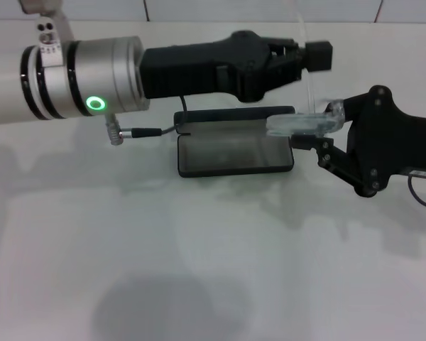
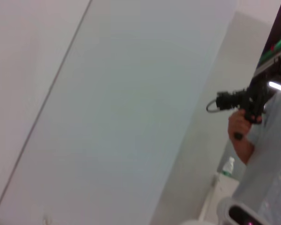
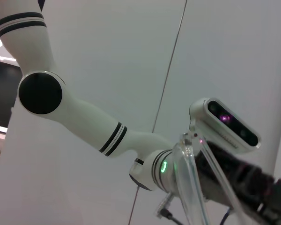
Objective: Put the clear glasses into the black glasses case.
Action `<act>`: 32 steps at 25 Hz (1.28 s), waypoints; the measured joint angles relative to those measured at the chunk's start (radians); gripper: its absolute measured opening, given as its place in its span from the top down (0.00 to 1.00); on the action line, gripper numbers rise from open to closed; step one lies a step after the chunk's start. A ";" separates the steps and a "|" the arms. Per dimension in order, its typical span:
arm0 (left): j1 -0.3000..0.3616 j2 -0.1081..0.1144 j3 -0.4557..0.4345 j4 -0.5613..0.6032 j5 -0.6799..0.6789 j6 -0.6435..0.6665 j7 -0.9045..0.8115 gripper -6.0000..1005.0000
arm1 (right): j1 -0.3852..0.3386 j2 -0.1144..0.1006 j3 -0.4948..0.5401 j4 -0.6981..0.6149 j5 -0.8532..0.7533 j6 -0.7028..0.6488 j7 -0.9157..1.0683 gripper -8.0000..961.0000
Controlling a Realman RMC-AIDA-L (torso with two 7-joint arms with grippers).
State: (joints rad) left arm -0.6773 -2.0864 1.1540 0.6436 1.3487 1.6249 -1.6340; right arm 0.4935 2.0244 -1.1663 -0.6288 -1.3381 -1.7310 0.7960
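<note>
You have one black glasses case [image 1: 234,145] lying open on the tabletop [image 1: 213,270], one pair of clear glasses [image 1: 302,124] clamped in the right tool [image 1: 314,131] above its right end, and the left tool [image 1: 298,57] raised behind it, grip unclear.

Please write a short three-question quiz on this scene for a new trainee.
1. True or false: the black glasses case lies open on the table.
2. Which gripper holds the front of the clear glasses? A: left gripper. B: right gripper.
3. Fill in: the glasses are held above the case's ____ end, toward the robot's right arm, not yet inside.

Key: 1 true. 2 B; the left gripper hangs above the back of the case, its grip unclear. 3 right.
</note>
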 joint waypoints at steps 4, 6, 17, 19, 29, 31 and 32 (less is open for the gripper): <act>0.017 0.001 -0.002 0.003 -0.032 0.000 0.021 0.95 | 0.000 0.001 -0.010 -0.001 0.001 0.005 -0.001 0.86; 0.021 0.002 -0.002 0.004 -0.032 0.000 0.021 0.95 | 0.000 0.001 -0.009 0.001 0.003 0.007 -0.001 0.86; 0.033 0.003 -0.021 -0.002 -0.009 -0.003 0.027 0.95 | 0.003 0.000 -0.007 -0.003 0.005 0.018 -0.002 0.86; 0.043 0.002 -0.071 -0.013 -0.011 -0.008 0.059 0.95 | 0.003 0.001 -0.006 -0.003 0.012 0.017 -0.005 0.85; 0.079 0.000 -0.197 -0.127 -0.085 -0.089 0.266 0.95 | 0.009 0.000 -0.029 0.022 0.123 -0.181 0.034 0.85; 0.077 -0.002 -0.186 -0.127 -0.076 -0.095 0.295 0.95 | 0.022 0.002 -0.047 0.017 0.125 -0.195 0.082 0.85; 0.075 -0.002 -0.172 -0.127 -0.075 -0.095 0.310 0.95 | 0.032 0.002 -0.060 0.017 0.125 -0.195 0.099 0.85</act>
State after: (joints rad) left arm -0.6028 -2.0888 0.9816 0.5165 1.2733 1.5298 -1.3236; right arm 0.5253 2.0261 -1.2265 -0.6117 -1.2127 -1.9261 0.8951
